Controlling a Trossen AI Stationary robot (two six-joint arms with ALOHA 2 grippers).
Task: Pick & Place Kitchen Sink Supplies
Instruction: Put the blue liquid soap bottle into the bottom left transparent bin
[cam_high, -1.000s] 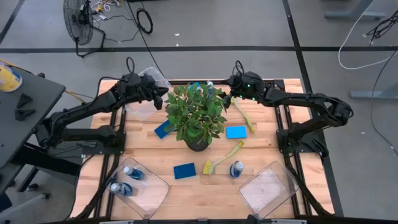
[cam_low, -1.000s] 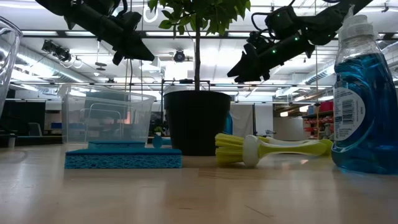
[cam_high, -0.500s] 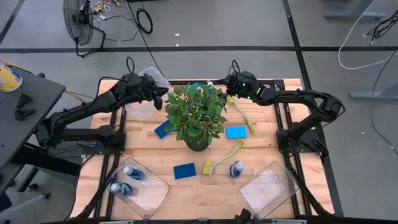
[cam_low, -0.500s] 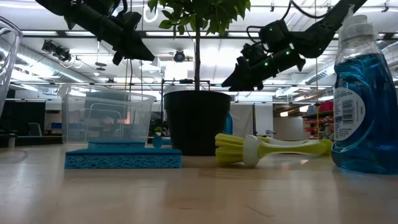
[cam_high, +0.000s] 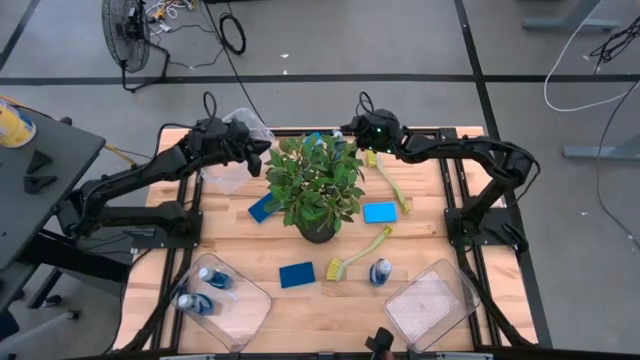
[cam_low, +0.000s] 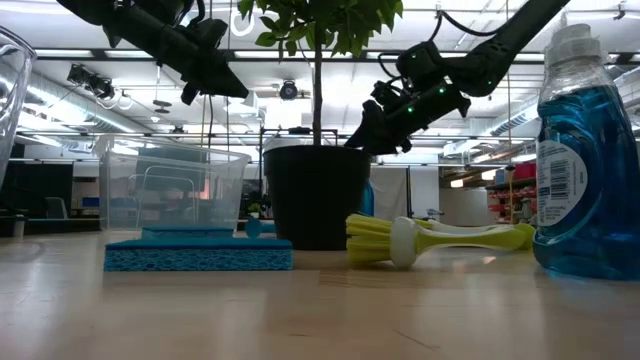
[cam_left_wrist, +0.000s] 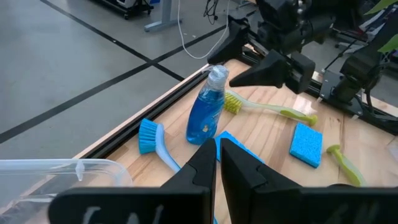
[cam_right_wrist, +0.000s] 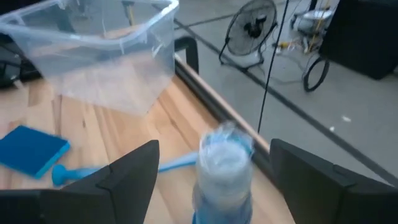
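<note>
Right gripper: the right gripper (cam_right_wrist: 214, 168) hung with its fingers spread wide and nothing held, at the far edge of the table (cam_high: 430, 215), behind the plant (cam_high: 318, 185).
Bottle ahead: a blue bottle (cam_right_wrist: 224, 171) with a pale cap stood upright straight in front of it, framed between the two fingers (cam_right_wrist: 127, 171) but not yet touched, as far as the wrist view showed.
Step in hand: this looked like the approach to a pick, the fingers lined up on the bottle near its cap.
Next move: it would probably need to ease forward until the fingers flanked the bottle, then close. The plant's leaves crowded close beside the gripper, so a clean line in mattered.
Beyond the bottle: a blue brush (cam_left_wrist: 152, 140) lay on the table just past it, and a blue sponge (cam_right_wrist: 31, 149) farther off toward a clear bin (cam_right_wrist: 93, 56).
Left gripper: the left gripper (cam_left_wrist: 217, 158) waited pinched shut and empty, across the plant from the right one, above that clear bin.
Other supplies: well away on the near side lay a green brush (cam_high: 360, 255), a second sponge (cam_high: 297, 274) and another bottle (cam_high: 380, 271).
Left wrist view: it alone showed the bottle whole, standing clear of the right arm's dark fingers.
High view: there the leaves hid that bottle almost entirely.
Low view: it showed the right gripper (cam_low: 368, 125) raised off the table, but only a sliver of the far bottle.
</note>
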